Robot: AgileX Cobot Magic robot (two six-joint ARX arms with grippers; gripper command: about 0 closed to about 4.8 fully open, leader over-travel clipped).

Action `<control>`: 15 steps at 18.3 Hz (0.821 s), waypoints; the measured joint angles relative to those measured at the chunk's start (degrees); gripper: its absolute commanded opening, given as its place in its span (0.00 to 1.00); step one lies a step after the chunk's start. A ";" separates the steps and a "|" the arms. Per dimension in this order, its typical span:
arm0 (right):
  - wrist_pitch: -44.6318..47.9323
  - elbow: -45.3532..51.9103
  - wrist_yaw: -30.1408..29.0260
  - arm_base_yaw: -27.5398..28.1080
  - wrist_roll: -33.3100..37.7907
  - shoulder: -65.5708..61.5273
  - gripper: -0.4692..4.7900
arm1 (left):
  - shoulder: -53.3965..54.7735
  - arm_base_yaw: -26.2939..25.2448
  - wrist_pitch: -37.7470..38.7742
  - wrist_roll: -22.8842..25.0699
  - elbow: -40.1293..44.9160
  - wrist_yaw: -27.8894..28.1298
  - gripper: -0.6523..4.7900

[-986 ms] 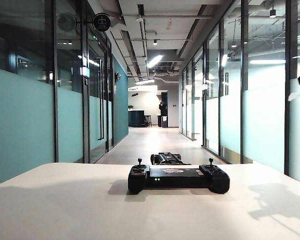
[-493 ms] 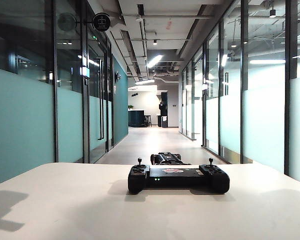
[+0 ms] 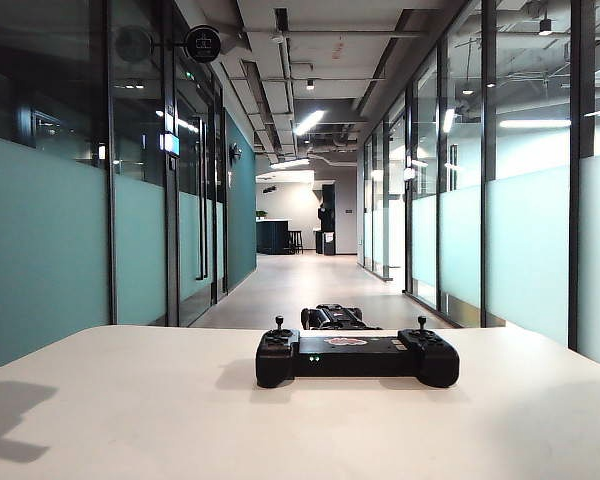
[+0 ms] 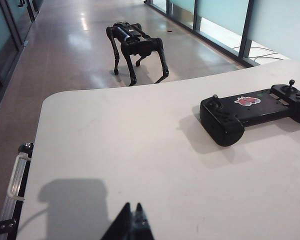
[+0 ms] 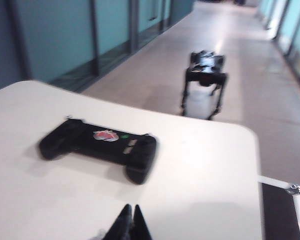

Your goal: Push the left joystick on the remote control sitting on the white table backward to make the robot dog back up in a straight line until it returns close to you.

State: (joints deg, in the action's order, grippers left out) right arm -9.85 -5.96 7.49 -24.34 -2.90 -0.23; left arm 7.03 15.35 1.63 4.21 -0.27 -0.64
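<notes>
Left gripper (image 4: 132,222) is pinched closed with nothing in it, hanging above the near part of the white table (image 4: 115,150), well apart from the remote control (image 4: 255,112). Right gripper (image 5: 130,222) reads the same from its wrist cam: fingers together, empty, over the near table, remote control off ahead of it. Neither arm shows in the exterior view.

Remote control sits flat mid-table, green lights on. Left joystick (image 3: 278,323) stands upright on the left bulb, untouched; right stick (image 3: 422,323) matches it on the other end. Robot dog (image 4: 136,50) is standing on the corridor floor just past the table's far edge, so I judge the backing-up looks about done and the left arm looks parked, with the right still moving.

Risks if I have to go in again:
- Wrong stick. The two are identical, and the wrist views see the pad from different angles, so I could easily mix them up.
- Pad isn't fixed down. A push that lands low or off-axis would slide or spin it instead of tilting the stick.
- Sideways component on the stick would veer the dog toward the glass walls.
- Holding it back too long runs the dog into the table; it's already near.
- Right wrist picture is blurred, so I wouldn't aim off that view.
</notes>
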 measured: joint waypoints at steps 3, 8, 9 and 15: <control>0.33 0.85 0.31 0.83 -0.22 0.02 0.09 | 0.02 0.00 0.00 0.00 0.00 0.02 0.11; 7.78 4.24 -6.97 12.52 1.09 0.04 0.09 | 0.02 0.00 0.00 0.00 0.00 0.02 0.11; 8.02 4.28 -7.54 14.78 1.33 0.11 0.09 | 0.02 0.00 0.00 0.00 0.00 0.00 0.11; 10.32 5.51 -7.50 24.26 1.40 0.11 0.09 | 0.00 -0.02 0.00 0.00 0.00 0.02 0.11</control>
State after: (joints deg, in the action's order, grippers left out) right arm 0.47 -0.45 -0.01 -0.08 -1.50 -0.12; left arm 7.03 15.33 1.63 4.21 -0.27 -0.62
